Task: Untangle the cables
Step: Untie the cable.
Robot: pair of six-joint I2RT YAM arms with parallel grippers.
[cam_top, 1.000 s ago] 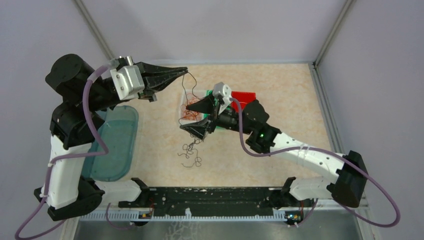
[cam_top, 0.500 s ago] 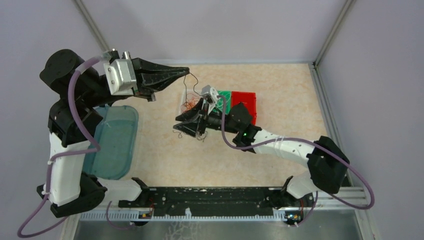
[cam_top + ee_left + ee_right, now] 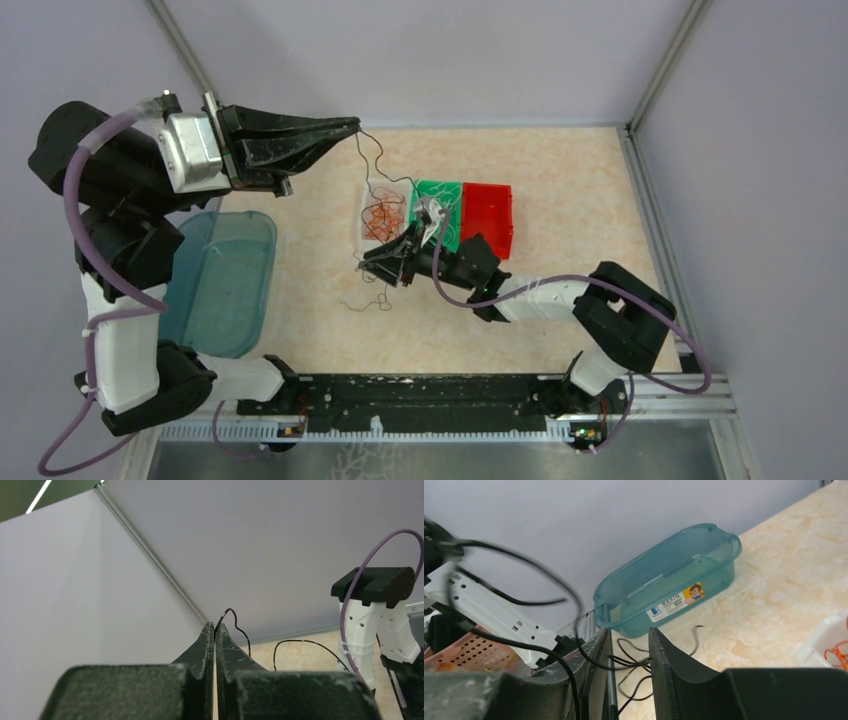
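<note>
Clearly the untangling is only partway through. The left arm (image 3: 120, 200) is raised high, and its left jaws are pressed fully together on a thin, curly black wire (image 3: 228, 610) partway along, which trails down from them in two strands toward the small white plastic bin (image 3: 358, 215). The right arm (image 3: 530, 295) reaches low over the speckled beige bench (image 3: 560, 200), just in front of that bin. Its right jaws stand partly apart, and several thin black strands (image 3: 626, 662) cross the gap between them. As far as the wrist view shows they are straddled, not pinched. A small knot of loose black wire (image 3: 372, 300) hangs in the air just below those jaws, and it looks joined to the strands they straddle, though I cannot tell for certain. A bundle of curly orange wires (image 3: 380, 217) sits inside the white bin, apart from the black ones, so I judge that colour to be mostly separated already. Beside the white bin stand a green bin (image 3: 447, 200) and a red bin (image 3: 490, 215). Loops of thin white wire lie in the green one. The translucent teal basin (image 3: 215, 290) at the left appears to hold no wire. What seems left is freeing the lifted black wire from the knot hanging at the right jaws and parting the remaining black strands.
</note>
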